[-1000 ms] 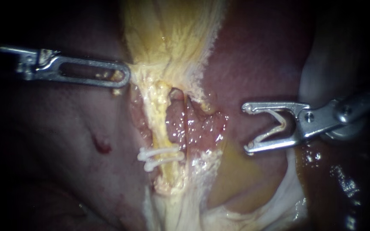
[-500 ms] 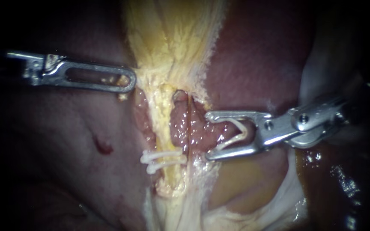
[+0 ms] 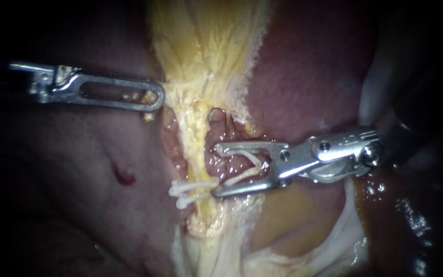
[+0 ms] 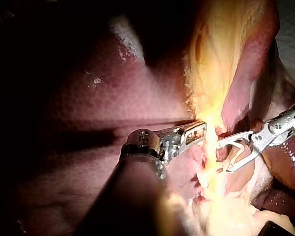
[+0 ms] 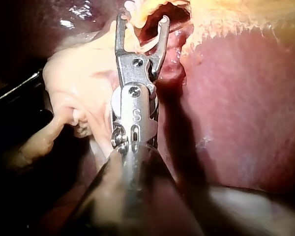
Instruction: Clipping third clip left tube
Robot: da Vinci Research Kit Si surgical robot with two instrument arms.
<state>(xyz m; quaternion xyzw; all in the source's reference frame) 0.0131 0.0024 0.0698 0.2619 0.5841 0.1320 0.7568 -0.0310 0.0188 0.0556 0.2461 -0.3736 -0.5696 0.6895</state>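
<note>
Dark red liver [image 3: 308,66] filled the field, wet and glossy, its edges lost in shadow. Down the middle ran a fibrous yellow fatty band [image 3: 206,46]. The left instrument [image 3: 156,98], shaft cut off at the edge, had its slotted jaws clamped on that band's side. The left tube [image 3: 197,149], a waxy yellow cord, carried two white clips [image 3: 193,190]. The right instrument [image 3: 215,172] held an open clip [image 3: 244,172] in wide-spread jaws, tips just beside the tube; whether they reached around it was hard to tell.
</note>
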